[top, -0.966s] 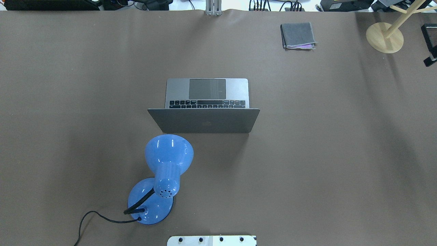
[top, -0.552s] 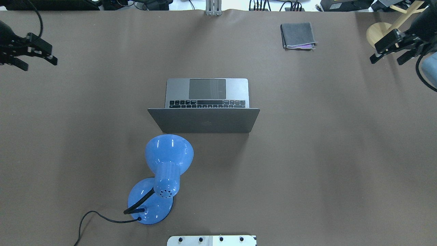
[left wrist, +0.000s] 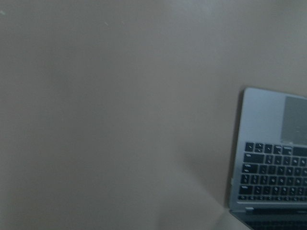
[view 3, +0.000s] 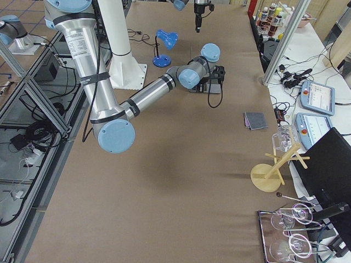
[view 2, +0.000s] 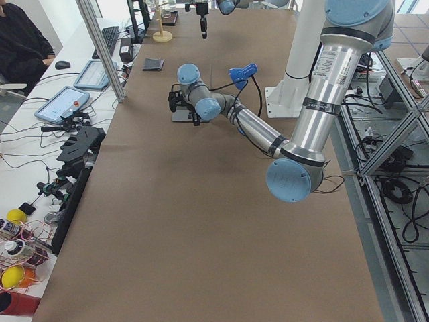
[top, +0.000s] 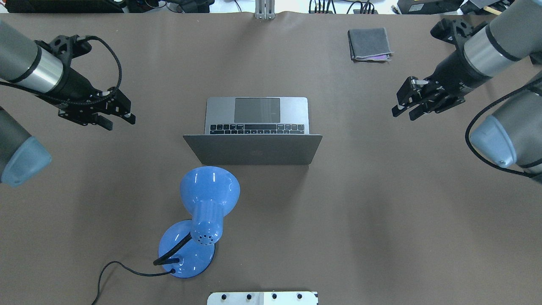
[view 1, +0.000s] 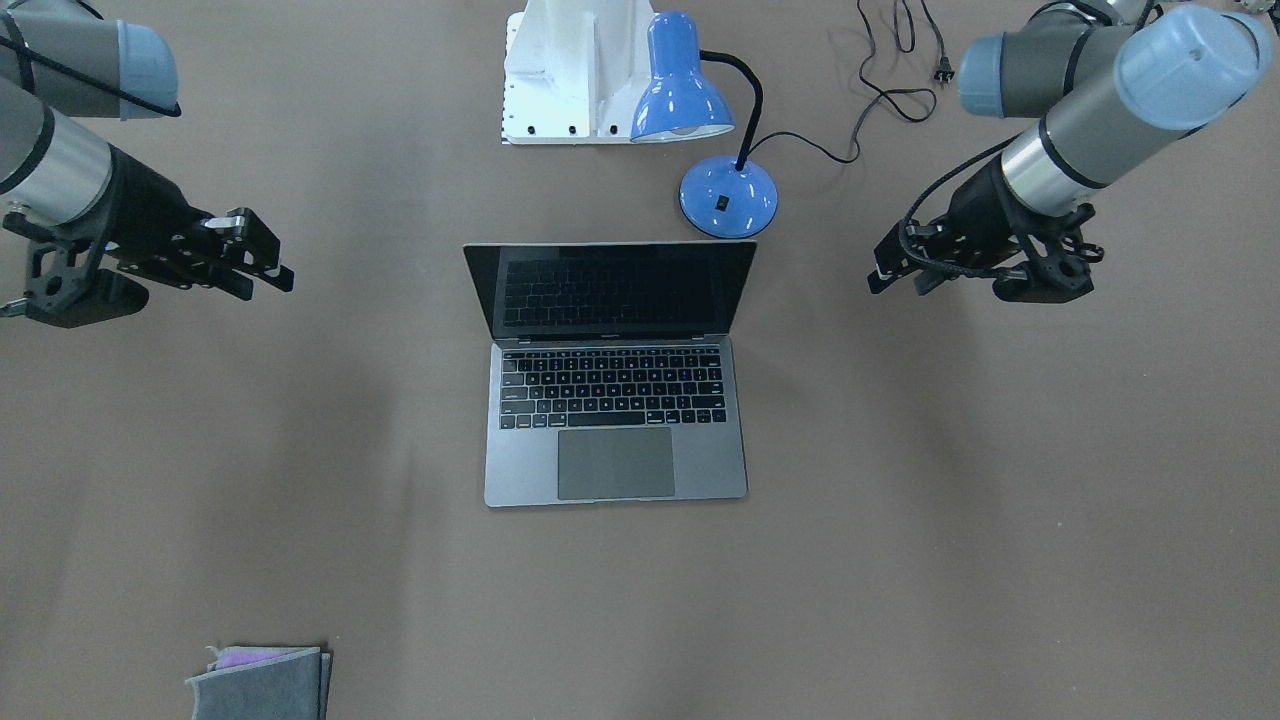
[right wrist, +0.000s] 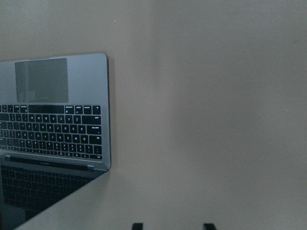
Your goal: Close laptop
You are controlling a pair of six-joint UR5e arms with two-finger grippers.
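Observation:
The laptop [top: 256, 113] stands open in the middle of the table, its lid [top: 253, 149] upright towards the robot and its dark screen [view 1: 610, 288] facing away. My left gripper [top: 120, 122] is open and empty, hovering left of the laptop. It also shows in the front-facing view [view 1: 898, 283]. My right gripper [top: 404, 114] is open and empty, hovering right of the laptop, and shows in the front-facing view [view 1: 265, 285]. The left wrist view shows the laptop's left side [left wrist: 268, 158]. The right wrist view shows its right side [right wrist: 57, 120] and two spread fingertips [right wrist: 137, 225].
A blue desk lamp [top: 207, 203] with a black cord [top: 114, 267] stands just in front of the laptop lid, on the robot's side. A grey folded cloth [top: 369, 43] lies at the far right. A wooden stand [view 3: 271, 172] is at the table's right end.
Both arms have come in from the table's sides and moved towards the laptop. The laptop, lamp and cloth have not moved.

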